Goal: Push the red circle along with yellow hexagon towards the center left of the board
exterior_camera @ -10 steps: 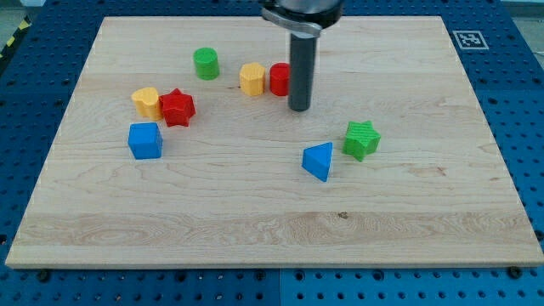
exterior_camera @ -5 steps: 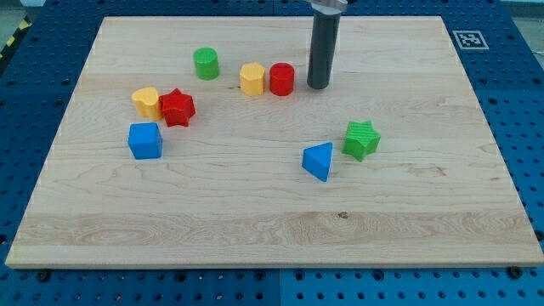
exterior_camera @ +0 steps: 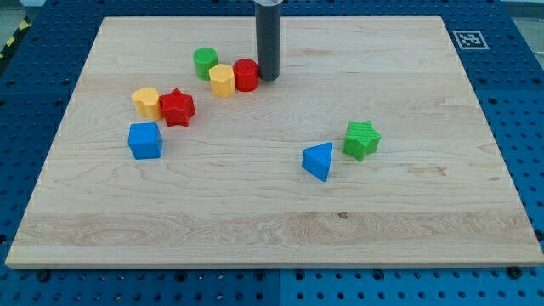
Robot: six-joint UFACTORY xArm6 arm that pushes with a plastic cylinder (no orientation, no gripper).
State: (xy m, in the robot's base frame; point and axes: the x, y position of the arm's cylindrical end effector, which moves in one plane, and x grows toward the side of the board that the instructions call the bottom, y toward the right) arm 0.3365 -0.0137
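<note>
- My tip (exterior_camera: 268,78) touches the red circle (exterior_camera: 246,75) on its right side; it is a plain rod, with nothing to open or close.
- The red circle, a short glossy cylinder, touches the yellow hexagon (exterior_camera: 222,81) at its left.
- The green cylinder (exterior_camera: 205,63) stands just up-left of the yellow hexagon.

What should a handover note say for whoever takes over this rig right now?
My tip sits against the view's right side of the red circle, which touches the yellow hexagon. The hexagon's upper left is at or almost at the green cylinder.
Done: both blocks are lined up, upper middle of the board.
Left: push them on toward the board's centre left, probably steering below the green cylinder.
</note>
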